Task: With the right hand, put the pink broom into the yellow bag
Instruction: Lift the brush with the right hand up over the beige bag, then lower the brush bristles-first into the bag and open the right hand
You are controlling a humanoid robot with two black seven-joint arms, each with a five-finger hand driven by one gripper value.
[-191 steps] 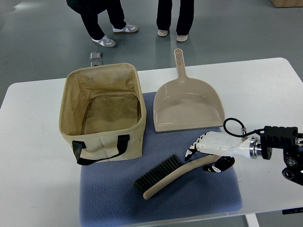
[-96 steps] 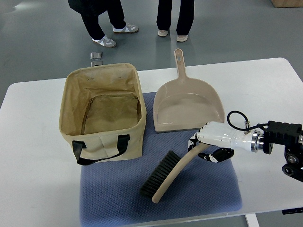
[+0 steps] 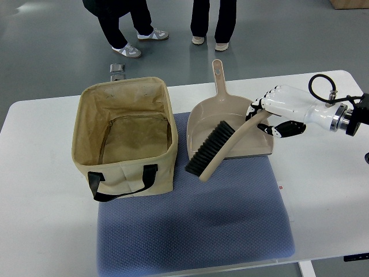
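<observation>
Top view: at left, the yellow bag [image 3: 124, 138], a soft fabric box with black strap handles, is stood open-mouthed on the blue textured mat [image 3: 196, 225] so that it can be loaded from above. At centre, the pink broom [image 3: 222, 144], a curved plastic handle with dark bristles, is held tilted over the beige dustpan [image 3: 230, 130], apparently lifted clear for carrying bagward. At right, the handle end is clamped by the curled fingers of the right hand [image 3: 277, 112].

Right hand [image 3: 275, 112] grips broom [image 3: 222, 147] (over dustpan [image 3: 230, 130])
</observation>
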